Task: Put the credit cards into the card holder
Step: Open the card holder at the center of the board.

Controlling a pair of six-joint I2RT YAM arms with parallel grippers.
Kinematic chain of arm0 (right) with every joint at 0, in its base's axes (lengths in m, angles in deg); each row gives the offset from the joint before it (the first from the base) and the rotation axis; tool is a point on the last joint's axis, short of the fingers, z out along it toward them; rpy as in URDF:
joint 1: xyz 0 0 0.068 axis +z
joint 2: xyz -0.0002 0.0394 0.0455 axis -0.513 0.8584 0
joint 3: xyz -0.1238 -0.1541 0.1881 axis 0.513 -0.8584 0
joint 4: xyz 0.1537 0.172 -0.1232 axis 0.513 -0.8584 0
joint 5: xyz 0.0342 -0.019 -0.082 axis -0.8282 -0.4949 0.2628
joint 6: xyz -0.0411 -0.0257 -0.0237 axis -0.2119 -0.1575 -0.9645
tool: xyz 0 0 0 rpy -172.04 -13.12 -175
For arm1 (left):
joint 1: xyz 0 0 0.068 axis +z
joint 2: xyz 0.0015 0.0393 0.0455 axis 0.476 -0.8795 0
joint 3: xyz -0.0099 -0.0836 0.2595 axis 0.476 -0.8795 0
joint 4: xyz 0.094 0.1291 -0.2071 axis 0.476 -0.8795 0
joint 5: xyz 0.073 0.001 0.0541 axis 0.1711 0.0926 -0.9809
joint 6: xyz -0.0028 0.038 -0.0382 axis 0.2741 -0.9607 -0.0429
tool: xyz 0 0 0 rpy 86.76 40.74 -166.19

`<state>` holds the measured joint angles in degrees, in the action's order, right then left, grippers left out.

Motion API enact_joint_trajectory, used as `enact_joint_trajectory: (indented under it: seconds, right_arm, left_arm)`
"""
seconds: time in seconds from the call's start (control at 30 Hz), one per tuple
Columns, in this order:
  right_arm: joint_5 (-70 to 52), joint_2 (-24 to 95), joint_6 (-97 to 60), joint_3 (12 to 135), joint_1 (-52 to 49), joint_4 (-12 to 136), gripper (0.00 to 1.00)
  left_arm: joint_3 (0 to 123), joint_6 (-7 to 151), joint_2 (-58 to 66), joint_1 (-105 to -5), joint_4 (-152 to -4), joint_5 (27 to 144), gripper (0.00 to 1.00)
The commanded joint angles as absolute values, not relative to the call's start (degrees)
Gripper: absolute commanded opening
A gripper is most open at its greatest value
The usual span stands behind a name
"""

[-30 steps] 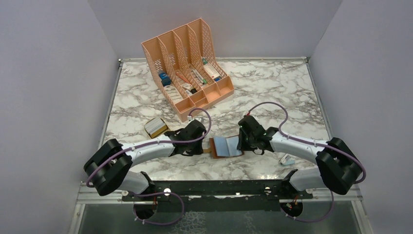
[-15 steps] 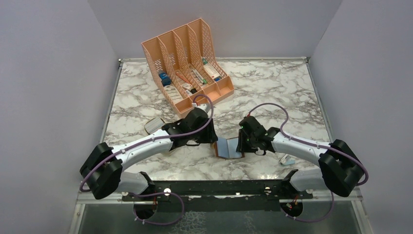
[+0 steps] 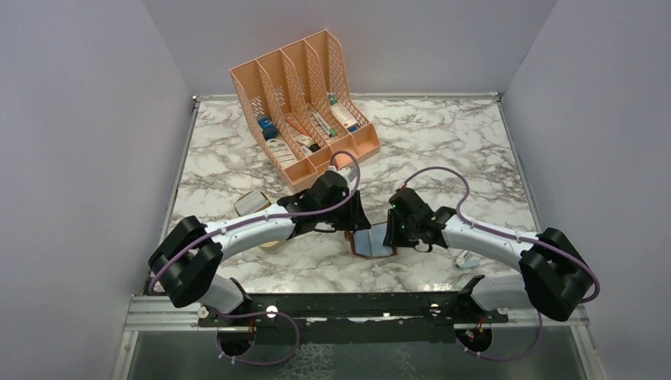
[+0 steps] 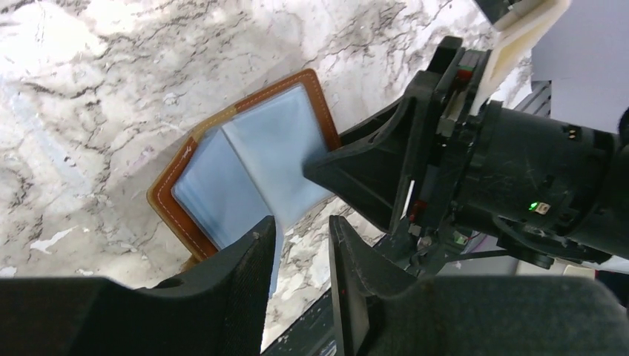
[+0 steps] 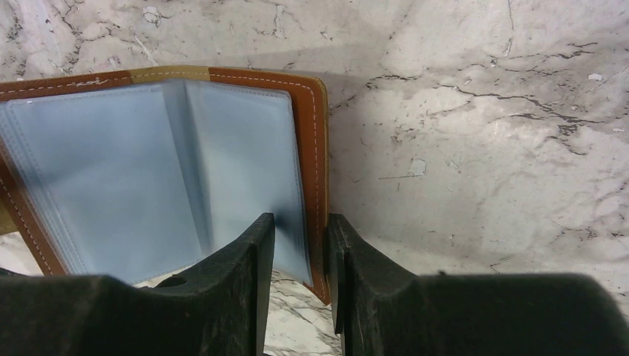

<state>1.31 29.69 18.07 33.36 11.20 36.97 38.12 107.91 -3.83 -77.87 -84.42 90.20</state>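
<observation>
The marbled worktop (image 3: 443,134) carries a peach organizer (image 3: 305,95) at the rear, its slots holding small items. Both arms reach inward from the near edge and meet at the centre front. The left arm (image 3: 245,229) is raised and stretched to the right, its wrist turned toward the other arm. The right arm (image 3: 490,237) mirrors it, bent at the elbow and reaching left. The card holder (image 3: 372,244) lies open and flat on the worktop between the two wrists, brown cover down and pale blue sleeves up. The left end effector (image 4: 303,230) is raised over the holder's far-left part with jaws a little apart. Marble shows through the gap and a sliver of sleeve lies at its edge, with nothing clamped. The right end effector (image 5: 300,222) stands over the holder's right edge with jaws a little apart. One finger (image 5: 252,252) is over the sleeves, the other past the stitched border, and no pinch is evident. Only the left wrist view shows a right finger tip lying on the sleeve. Only the top view shows a pale stack (image 3: 252,203) left of the left arm, well apart from the holder. Whether it is cards cannot be told. A small pale item (image 3: 465,258) lies beside the right arm.
</observation>
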Motion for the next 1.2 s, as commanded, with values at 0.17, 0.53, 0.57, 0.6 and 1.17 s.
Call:
enact_joint_trajectory:
  seconds: [0.17, 0.53, 0.57, 0.6, 1.17]
  right_arm:
    - [2.52, 29.98, 18.27, 32.32, 11.59, 38.56, 0.32]
    - [5.65, 29.9, 18.33, 35.24, 11.59, 33.75, 0.36]
    - [5.61, 29.44, 18.13, 35.99, 11.59, 32.91, 0.37]
    - [5.48, 28.84, 17.91, 36.9, 11.59, 31.98, 0.39]
    - [-5.86, 18.92, 17.16, 45.67, 12.31, 29.44, 0.45]
  left_arm:
    - [35.02, 106.48, -10.97, -77.82, -80.62, 88.15, 0.21]
    - [34.29, 104.38, -12.57, -77.79, -84.31, 81.84, 0.16]
    - [34.34, 104.42, -12.15, -77.81, -84.18, 82.32, 0.16]
    - [34.34, 104.5, -11.76, -77.75, -84.01, 82.74, 0.16]
    - [32.4, 108.51, -9.86, -77.73, -74.35, 91.73, 0.21]
